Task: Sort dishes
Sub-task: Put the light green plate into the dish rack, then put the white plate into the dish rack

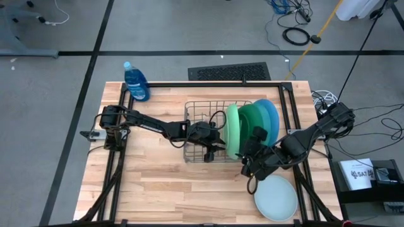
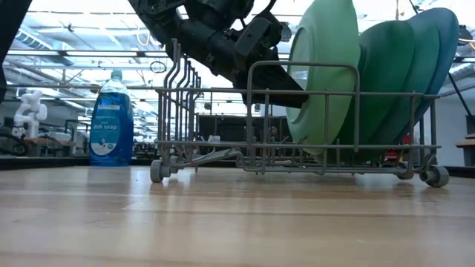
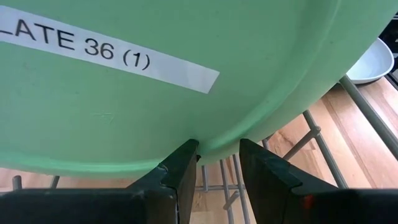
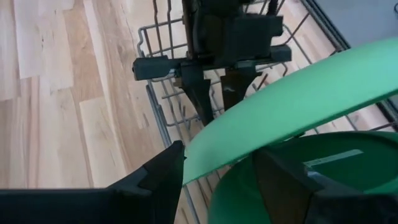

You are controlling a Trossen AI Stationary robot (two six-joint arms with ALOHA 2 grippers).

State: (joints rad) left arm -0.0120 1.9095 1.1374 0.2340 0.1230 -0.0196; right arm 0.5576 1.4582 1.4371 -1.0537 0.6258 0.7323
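The light green plate (image 1: 233, 130), stiff and slick, has the left gripper's parted fingers near its rim. The same rim is straddled by the right gripper (image 4: 217, 171), fingers spread; a firm edge hold is judged best.

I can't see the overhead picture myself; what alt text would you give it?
Two dark robot arms meet at a grey wire rack on a wooden table, where light green, dark green and blue plates stand on edge. A pale plate lies flat near the right arm; a blue bottle stands at a far corner.
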